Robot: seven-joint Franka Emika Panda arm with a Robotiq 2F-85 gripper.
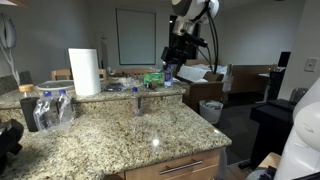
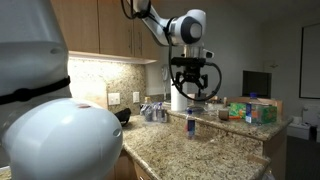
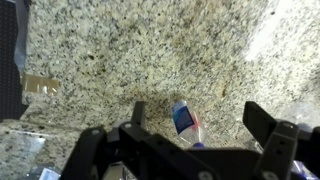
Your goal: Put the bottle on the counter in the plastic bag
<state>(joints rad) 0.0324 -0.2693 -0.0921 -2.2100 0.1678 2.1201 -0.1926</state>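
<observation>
Nearest the wrist camera, the pincer (image 3: pixel 195 112) stands wide open and holds nothing, its two fingers spread either side of the bottle (image 3: pixel 184 120) below. That bottle stands upright on the speckled counter (image 3: pixel 110 60), apart from both fingers. In both exterior views the pincer (image 1: pixel 178 60) (image 2: pixel 193 88) hangs well above the bottle (image 2: pixel 190 124), so no contact is made yet. The bag (image 1: pixel 48 108) sits farther along the counter, already with bottles inside it, well apart from the lone bottle.

I judge the step in hand to be the approach for the grasp. The next move calls for a sideways shift during the descent to get the bottle centred between the fingers, a firm close on its body, then a lift and carry over to the bag's mouth.
</observation>
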